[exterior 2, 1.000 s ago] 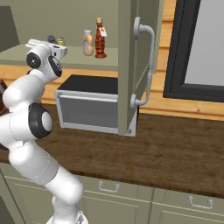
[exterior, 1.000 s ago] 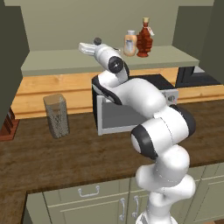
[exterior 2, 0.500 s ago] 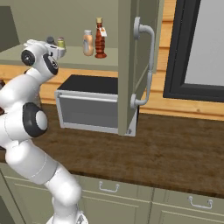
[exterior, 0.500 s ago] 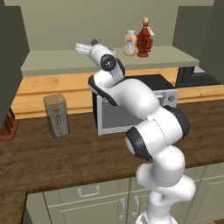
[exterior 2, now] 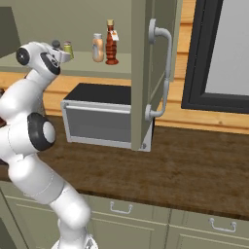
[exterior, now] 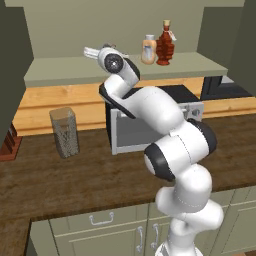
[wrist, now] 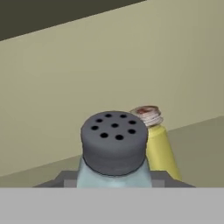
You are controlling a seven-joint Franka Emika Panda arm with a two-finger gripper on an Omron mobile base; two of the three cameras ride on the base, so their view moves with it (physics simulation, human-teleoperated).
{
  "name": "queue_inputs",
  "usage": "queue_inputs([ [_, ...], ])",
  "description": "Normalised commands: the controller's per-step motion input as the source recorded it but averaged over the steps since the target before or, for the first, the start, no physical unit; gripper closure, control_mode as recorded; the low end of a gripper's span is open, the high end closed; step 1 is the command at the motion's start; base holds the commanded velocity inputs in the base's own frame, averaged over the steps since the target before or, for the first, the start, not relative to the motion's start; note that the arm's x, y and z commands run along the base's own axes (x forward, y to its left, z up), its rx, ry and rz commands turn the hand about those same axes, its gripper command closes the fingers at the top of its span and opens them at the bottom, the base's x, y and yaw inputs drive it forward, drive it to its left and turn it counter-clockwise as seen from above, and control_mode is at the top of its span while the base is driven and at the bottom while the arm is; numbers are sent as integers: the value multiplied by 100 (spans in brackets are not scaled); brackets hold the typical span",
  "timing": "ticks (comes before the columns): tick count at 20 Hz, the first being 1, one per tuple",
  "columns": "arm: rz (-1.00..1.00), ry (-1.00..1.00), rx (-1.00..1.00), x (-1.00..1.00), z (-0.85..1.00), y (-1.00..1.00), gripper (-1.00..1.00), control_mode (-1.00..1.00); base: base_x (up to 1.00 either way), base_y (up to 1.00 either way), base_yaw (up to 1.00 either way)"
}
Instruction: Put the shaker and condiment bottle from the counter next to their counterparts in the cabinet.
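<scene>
Pale blue shaker point(wrist: 113, 175) sits clamped upright in our gripper point(wrist: 114, 179), fingers closed on its body, dark cap up, over the cabinet point(exterior: 60, 70) shelf. The yellow-green shaker point(wrist: 157, 144) stands just beyond it and slightly to one side, near but apart, so we judge lowering beside it comes next

My arm point(exterior: 165, 120) is made of smooth, rounded white segments with dark grey rings at the joints, and one round dark cap with a small pale centre. The gripper point(exterior: 92, 51) looks white too, I think, with small dark tips.
</scene>
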Motion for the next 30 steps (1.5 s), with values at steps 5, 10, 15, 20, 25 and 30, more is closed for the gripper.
queue_inputs([
  [5, -4, 1, 0, 0, 0, 0, -100, -100, 0, 0, 0],
  [10, -1, 1, 0, -11, 0, 0, -100, -100, 0, 0, 0],
  [15, 0, 0, 0, -61, 14, 0, -100, -100, 0, 0, 0],
  [20, -1, -1, 1, -100, 36, 0, -100, -100, 0, 0, 0],
  [25, -17, 16, 15, -90, 56, -11, -100, -100, 0, 0, 0],
  [30, -21, 31, 19, -63, 12, -22, -100, -100, 0, 0, 0],
])
